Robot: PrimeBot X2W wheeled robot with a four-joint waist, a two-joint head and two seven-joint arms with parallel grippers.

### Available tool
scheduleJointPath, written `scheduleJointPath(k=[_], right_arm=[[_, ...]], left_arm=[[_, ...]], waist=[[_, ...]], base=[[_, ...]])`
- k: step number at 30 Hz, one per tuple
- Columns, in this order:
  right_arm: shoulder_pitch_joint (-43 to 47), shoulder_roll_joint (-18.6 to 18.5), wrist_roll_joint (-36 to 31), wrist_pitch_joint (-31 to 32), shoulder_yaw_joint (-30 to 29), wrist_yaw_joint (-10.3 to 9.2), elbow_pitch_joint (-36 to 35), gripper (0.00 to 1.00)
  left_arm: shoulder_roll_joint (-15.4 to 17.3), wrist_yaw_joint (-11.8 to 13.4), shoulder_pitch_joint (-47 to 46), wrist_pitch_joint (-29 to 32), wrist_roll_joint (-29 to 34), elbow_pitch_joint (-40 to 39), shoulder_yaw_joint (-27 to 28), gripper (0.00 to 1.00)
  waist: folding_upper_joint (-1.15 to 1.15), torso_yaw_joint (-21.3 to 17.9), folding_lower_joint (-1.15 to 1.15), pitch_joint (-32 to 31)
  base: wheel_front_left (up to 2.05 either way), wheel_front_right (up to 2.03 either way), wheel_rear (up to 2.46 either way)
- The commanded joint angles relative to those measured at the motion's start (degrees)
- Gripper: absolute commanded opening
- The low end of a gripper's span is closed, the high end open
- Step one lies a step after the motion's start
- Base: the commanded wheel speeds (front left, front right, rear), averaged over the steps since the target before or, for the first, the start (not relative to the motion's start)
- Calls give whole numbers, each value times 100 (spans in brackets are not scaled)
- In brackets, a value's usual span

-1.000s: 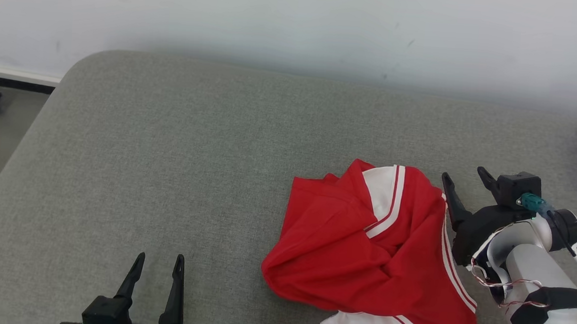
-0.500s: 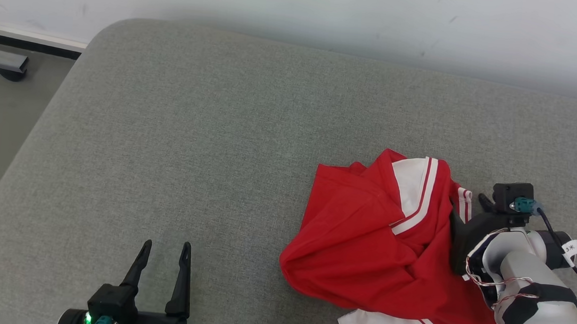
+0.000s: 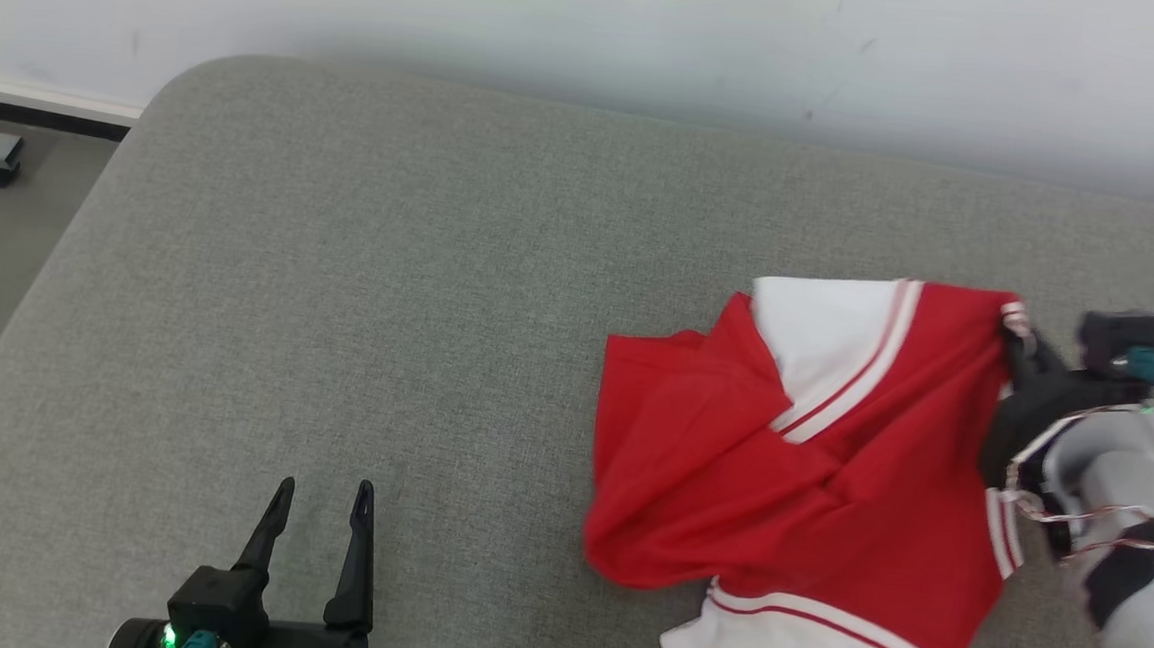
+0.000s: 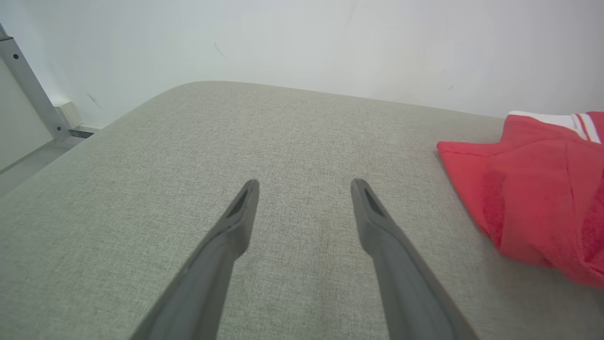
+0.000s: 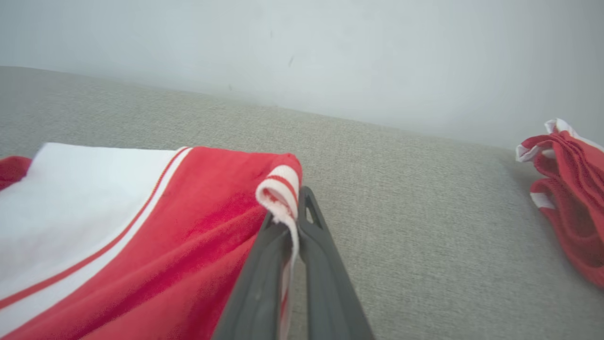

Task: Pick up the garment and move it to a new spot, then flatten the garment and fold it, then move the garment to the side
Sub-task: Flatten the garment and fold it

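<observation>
Grip is made: the right gripper (image 5: 293, 212) has its two dark fingers pressed together on the ribbed striped cuff (image 5: 282, 186) of the red-and-white jersey (image 3: 810, 448), the little band curling over their tips. In the head view that pinch sits at 3 o'clock, on the jersey's 2 o'clock corner. The jersey lies on the grey cushion (image 3: 389, 282), in its 4 o'clock part, crumpled rather than flat. There is a white panel edged with thin red stripes at 12 o'clock of the heap and soft red folds lapping over one another in the middle. A second white striped panel at 6 o'clock runs off the bottom edge. The knit looks thin and limp, so it will probably drape and trail rather than hold shape. The cushion is coarse woven upholstery with a rounded corner at 10 o'clock, likely to drag on the cloth. The left gripper (image 3: 323, 491) rests at 7 o'clock, fingers apart and empty, well clear of the jersey. I judge this to be the flattening step, with the bulk still on the cushion. The next move calls for opening the right gripper to let go of the cuff, leaving the jersey where it lies. Another red garment (image 5: 568, 189) lies bunched at 3 o'clock of the right wrist view and should be left alone
</observation>
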Motion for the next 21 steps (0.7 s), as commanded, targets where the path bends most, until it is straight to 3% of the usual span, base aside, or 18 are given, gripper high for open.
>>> scheduleJointPath(k=[1,7,8,9,10,13,21], right_arm=[[-58,-117,46,-59,-53,-16,41,0],[-161,-374,177,-100,-264,-16,323,0],[-149,-380,161,-90,-253,-16,357,31],[-146,-373,136,-106,-238,-16,375,81],[-164,-371,130,-144,-249,-16,371,100],[-276,-358,38,-226,-290,-16,217,100],[374,-177,-417,-241,-920,-16,-1730,100]], left_arm=[[-14,-26,42,-17,30,-8,21,100],[-35,-3,80,-17,22,-38,44,100],[-38,-8,89,-17,14,-36,53,100],[-40,-12,95,-17,8,-30,65,100],[-44,-7,110,-17,11,-31,70,100],[-44,-3,136,-17,24,-28,106,100],[40,43,300,-17,99,-117,273,100]], waist=[[-1,-36,0,-46],[-1,-59,0,-69],[-1,-61,0,-70],[-1,-69,0,-77],[-1,-82,0,-88],[-1,-160,0,-160],[-1,-577,0,-500]], base=[[0,0,0],[0,0,0],[0,0,0],[0,0,0],[0,0,0],[0,0,0],[0,0,0]])
